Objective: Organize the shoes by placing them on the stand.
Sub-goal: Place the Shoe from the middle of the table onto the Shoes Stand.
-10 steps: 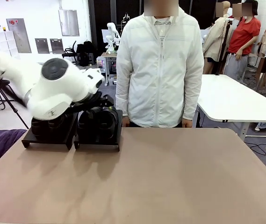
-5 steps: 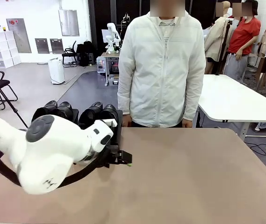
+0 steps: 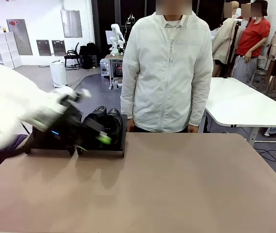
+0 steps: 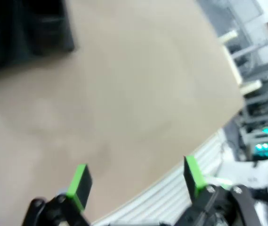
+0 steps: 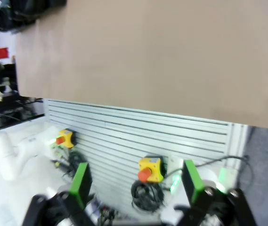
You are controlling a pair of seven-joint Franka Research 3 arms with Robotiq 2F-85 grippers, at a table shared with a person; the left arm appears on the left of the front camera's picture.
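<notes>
While the left arm shows as a blur at the left of the table (image 3: 186,184), its gripper (image 3: 91,138) hangs high above the table, fingers spread and holding nothing. The shoes (image 3: 104,121) sit on the stand at the far left corner, toes pointing away toward the person (image 3: 167,68). The left arm is the nearer one. The right gripper (image 5: 133,181) is spread wide too, out past the table's edge, well apart from the shoes. The job is still under way.
</notes>
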